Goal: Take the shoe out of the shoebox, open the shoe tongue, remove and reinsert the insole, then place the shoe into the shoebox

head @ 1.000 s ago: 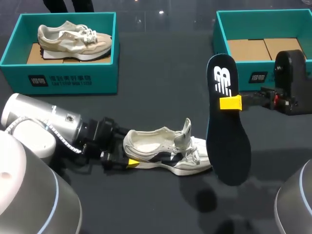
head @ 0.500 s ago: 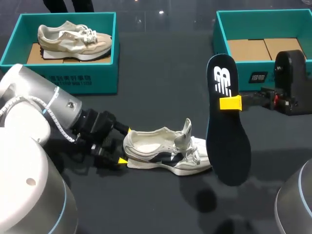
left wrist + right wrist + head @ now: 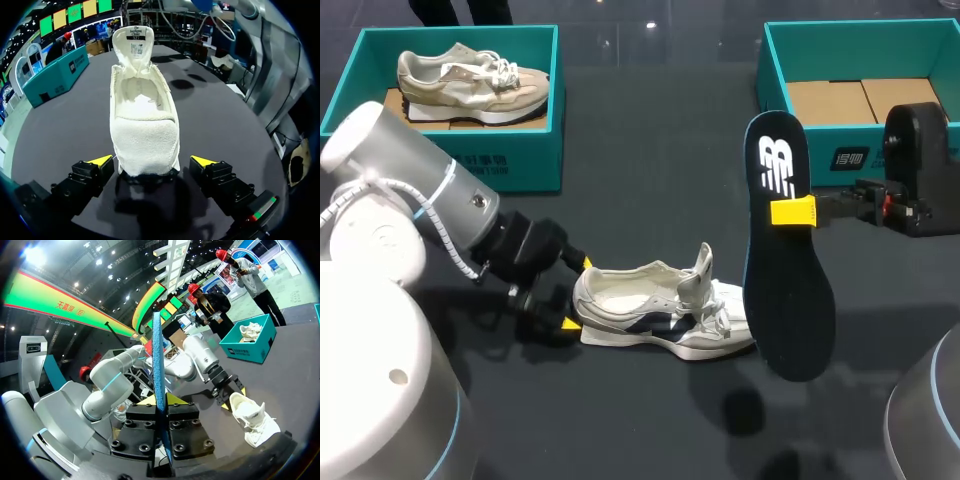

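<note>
Left tool (image 3: 151, 160) agape behind shoe (image 3: 142, 115) on dark table (image 3: 60, 130)

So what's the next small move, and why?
Probably close the left hand on the heel of the shoe: its fingers sit open on either side, not gripping, and the right hand holds the insole up, ready to go back in.

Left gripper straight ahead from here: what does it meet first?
The heel of the white shoe, just ahead between the open fingers of the left gripper; contact would likely come almost at once.
</note>
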`<state>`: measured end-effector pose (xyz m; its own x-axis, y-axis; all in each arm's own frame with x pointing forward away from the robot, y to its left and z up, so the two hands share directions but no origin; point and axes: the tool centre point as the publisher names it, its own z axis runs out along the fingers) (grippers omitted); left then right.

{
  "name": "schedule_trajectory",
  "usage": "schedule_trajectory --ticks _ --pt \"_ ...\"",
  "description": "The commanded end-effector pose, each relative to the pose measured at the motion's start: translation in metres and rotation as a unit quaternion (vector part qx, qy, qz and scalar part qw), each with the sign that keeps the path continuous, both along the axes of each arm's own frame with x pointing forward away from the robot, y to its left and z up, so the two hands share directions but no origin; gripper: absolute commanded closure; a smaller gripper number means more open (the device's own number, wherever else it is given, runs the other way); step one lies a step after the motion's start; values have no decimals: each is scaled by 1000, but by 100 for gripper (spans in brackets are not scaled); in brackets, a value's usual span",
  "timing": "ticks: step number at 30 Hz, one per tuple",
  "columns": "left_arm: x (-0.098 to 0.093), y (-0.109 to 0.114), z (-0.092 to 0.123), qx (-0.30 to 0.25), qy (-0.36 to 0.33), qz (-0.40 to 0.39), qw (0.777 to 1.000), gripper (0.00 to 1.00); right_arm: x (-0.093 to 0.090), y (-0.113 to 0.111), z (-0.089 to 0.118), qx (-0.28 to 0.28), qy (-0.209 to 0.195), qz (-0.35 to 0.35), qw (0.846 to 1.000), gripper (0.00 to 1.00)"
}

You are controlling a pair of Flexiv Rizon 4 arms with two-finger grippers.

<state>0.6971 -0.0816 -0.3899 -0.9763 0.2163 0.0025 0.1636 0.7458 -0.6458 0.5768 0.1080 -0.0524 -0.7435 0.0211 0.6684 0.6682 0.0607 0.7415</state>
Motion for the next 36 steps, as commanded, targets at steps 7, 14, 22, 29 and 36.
schedule_trajectory --ticks 7,14,22,29,36 --pt "4 0 36 186 -20 63 980 0 -7 -1 0 0 -1 -6 1000 100" --pt "4 0 36 186 -20 63 980 0 -7 -1 0 0 -1 -6 1000 100" --pt "6 -3 37 205 -10 43 978 0 -7 -1 0 0 -1 -6 1000 100" --pt "-1 -10 45 221 -28 43 974 0 -7 -1 0 0 -1 -6 1000 100" --pt "-3 -15 51 238 -45 55 969 0 -7 -1 0 0 -1 -6 1000 100"
